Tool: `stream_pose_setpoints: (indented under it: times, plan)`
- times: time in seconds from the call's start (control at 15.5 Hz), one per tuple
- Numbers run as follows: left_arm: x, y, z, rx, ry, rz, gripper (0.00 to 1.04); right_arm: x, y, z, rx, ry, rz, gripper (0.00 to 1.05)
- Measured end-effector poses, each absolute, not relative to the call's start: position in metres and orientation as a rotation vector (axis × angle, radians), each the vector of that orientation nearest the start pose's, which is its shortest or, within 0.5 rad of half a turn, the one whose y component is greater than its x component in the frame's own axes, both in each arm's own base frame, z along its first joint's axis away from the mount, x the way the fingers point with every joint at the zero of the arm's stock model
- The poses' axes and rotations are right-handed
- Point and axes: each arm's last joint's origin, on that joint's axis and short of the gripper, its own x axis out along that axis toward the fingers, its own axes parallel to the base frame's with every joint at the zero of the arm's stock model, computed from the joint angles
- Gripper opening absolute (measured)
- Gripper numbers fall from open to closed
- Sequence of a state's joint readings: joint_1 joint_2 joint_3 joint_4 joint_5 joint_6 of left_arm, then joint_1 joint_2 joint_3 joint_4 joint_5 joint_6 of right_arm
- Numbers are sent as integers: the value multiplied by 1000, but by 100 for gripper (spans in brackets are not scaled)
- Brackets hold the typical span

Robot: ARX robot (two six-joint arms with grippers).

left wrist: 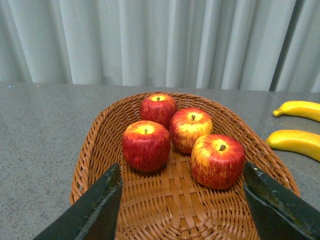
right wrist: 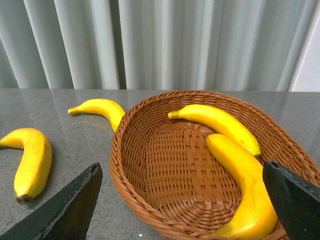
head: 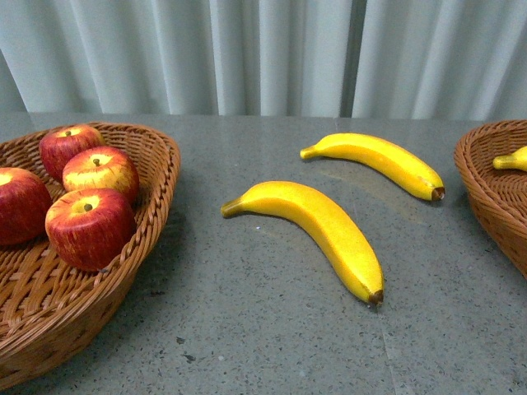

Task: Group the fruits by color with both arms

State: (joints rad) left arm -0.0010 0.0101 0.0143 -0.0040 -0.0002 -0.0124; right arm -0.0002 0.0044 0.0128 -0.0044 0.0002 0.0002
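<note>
Several red apples with yellow patches (head: pixel 89 226) lie in a wicker basket (head: pixel 156 177) at the left; the left wrist view shows them (left wrist: pixel 146 145) in that basket (left wrist: pixel 100 145). Two yellow bananas lie loose on the table, one near (head: pixel 329 226) and one farther back (head: pixel 383 160). A second wicker basket (head: pixel 486 185) at the right holds two bananas (right wrist: pixel 245 175). Neither arm shows in the front view. My left gripper (left wrist: pixel 182 192) is open and empty above the apple basket. My right gripper (right wrist: pixel 182 200) is open and empty above the banana basket (right wrist: pixel 130 165).
The grey speckled table (head: pixel 247 329) runs back to a pale pleated curtain (head: pixel 272 49). The two loose bananas also show in the right wrist view, one (right wrist: pixel 32 160) near and one (right wrist: pixel 100 107) beside the basket rim.
</note>
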Motion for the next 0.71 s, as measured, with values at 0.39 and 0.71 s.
stream_pose_setpoints:
  times: [0.39, 0.71]
  plan:
    - [97, 0, 167, -10, 0, -1, 98, 97, 0, 167, 0, -4, 0, 98]
    - [97, 0, 167, -10, 0, -1, 98, 97, 0, 167, 0, -4, 0, 98]
